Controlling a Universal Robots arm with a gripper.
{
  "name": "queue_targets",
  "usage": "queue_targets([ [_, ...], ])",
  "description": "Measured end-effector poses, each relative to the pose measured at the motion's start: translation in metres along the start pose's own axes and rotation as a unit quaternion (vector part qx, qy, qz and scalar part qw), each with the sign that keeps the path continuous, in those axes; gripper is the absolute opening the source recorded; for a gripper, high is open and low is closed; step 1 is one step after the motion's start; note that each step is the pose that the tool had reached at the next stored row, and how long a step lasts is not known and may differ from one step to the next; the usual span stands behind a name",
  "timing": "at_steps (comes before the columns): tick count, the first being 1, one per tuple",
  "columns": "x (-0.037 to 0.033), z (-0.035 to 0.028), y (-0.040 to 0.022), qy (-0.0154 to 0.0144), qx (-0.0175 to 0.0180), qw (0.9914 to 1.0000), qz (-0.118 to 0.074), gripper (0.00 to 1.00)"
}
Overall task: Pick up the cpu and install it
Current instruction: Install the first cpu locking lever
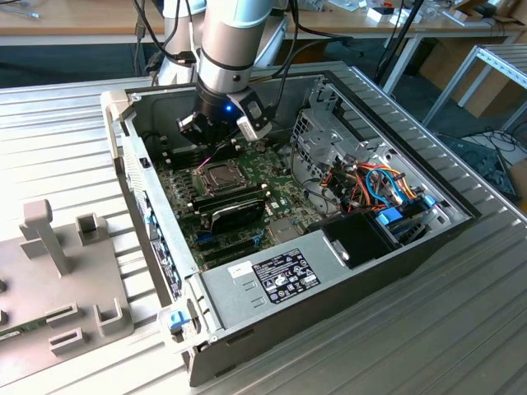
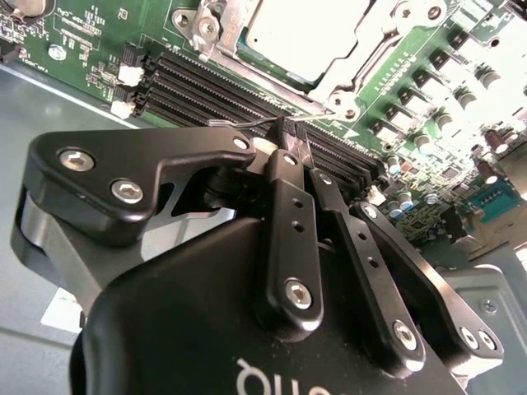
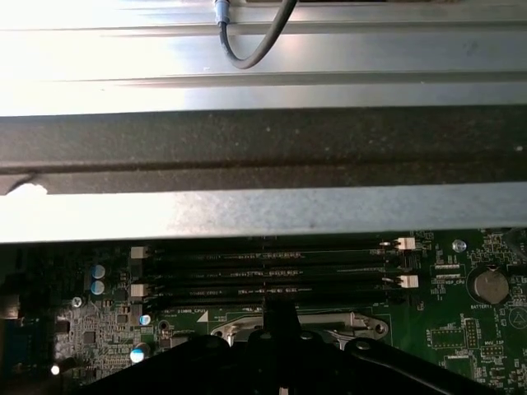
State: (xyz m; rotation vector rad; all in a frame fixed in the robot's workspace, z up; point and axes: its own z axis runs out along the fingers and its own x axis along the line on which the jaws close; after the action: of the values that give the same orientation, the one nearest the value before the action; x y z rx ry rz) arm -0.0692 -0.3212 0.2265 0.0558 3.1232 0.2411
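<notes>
Exterior view first: a ribbed metal worktop (image 1: pixel 461 329) carries an open computer case (image 1: pixel 329 300), and the arm (image 1: pixel 230 41) reaches down into it over the green motherboard (image 1: pixel 280 185).

The pick-up looks finished. The cpu (image 2: pixel 300 37) lies flat in its socket with its silver-grey top showing inside the metal socket frame (image 2: pixel 346 78), so I judge the work to be at the latching stage.

In the second wrist view the end effector (image 2: pixel 290 136) is closed. Its tips are pinched, as far as I can tell, on the end of the thin wire lever (image 2: pixel 243 124) that runs alongside the socket.

Any further move here calls for a short, controlled stroke that keeps hold of that slim wire without letting it slip.

Room is tight. The memory slots (image 2: pixel 222 86) lie right under the tips, between the socket and the case wall (image 3: pixel 263 148). In the exterior view a long black module (image 1: pixel 235 210) lies just beside the socket on its other side. The drive cage (image 1: pixel 317 132) stands near on the exterior view's right. The open way is straight up.
</notes>
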Motion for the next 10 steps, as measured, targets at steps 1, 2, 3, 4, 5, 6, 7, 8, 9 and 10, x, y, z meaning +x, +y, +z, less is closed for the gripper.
queue_targets([
  [1, 0.0000, 0.0000, 0.0000, 0.0000, 0.0003, 1.00000, 0.000, 0.11],
  [2, 0.0000, 0.0001, 0.0001, -0.0001, 0.0004, 1.00000, 0.000, 0.11],
  [3, 0.0000, 0.0000, 0.0000, 0.0000, 0.0004, 1.00000, 0.000, 0.11],
  [4, 0.0000, 0.0000, 0.0000, 0.0000, 0.0004, 1.00000, 0.000, 0.11],
  [5, 0.0000, 0.0000, 0.0000, 0.0000, 0.0004, 1.00000, 0.000, 0.11],
  [6, 0.0000, 0.0000, 0.0000, 0.0000, 0.0005, 1.00000, 0.000, 0.11],
  [7, 0.0000, 0.0001, 0.0000, -0.0001, 0.0005, 1.00000, 0.000, 0.11],
  [8, 0.0000, 0.0000, 0.0000, 0.0000, 0.0005, 1.00000, 0.000, 0.11],
  [9, 0.0000, 0.0001, 0.0001, 0.0000, 0.0000, 1.00000, 0.000, 0.11],
  [10, -0.0001, 0.0002, 0.0001, 0.0000, -0.0016, 1.00000, 0.000, 0.11],
])
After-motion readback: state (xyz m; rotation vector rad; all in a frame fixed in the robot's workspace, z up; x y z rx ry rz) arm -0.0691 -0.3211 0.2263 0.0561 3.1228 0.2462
